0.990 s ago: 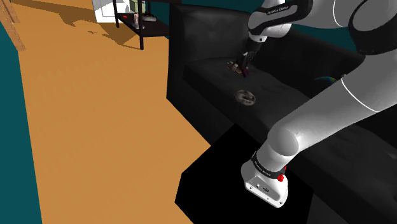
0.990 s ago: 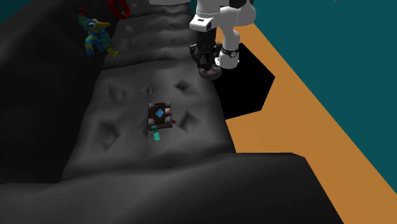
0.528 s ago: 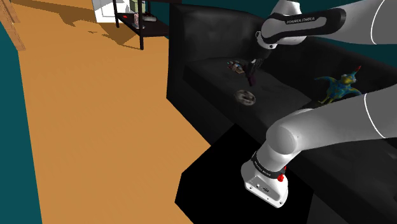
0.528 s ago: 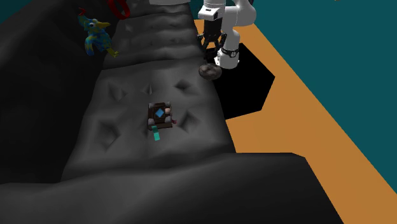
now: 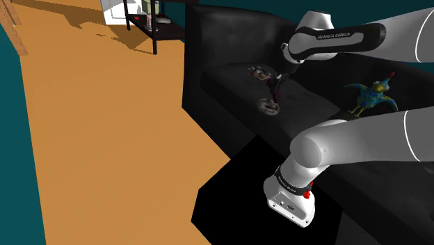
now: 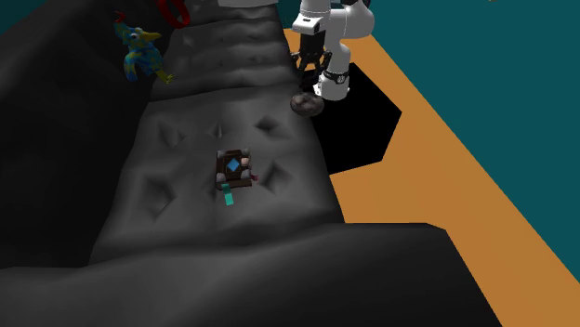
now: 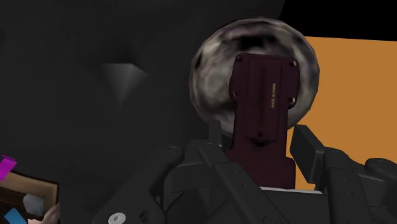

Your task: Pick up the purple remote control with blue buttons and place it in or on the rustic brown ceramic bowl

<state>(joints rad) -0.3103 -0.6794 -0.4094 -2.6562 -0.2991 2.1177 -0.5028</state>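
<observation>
Gripper clamped on dark purple remote, hanging just over mottled grey-brown bowl. Bowl sits on black tufted sofa seat, nr its edge. Orange floor, teal walls.

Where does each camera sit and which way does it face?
Shoulder view: beside and behind the arm, looking down over the black sofa; most of the arm shows.
Second exterior view: from the sofa's far end, facing the arm; its gripper shows.
Wrist view: on the gripper, looking past the held remote control at the bowl; both fingers show.
All three share the bowl.
</observation>
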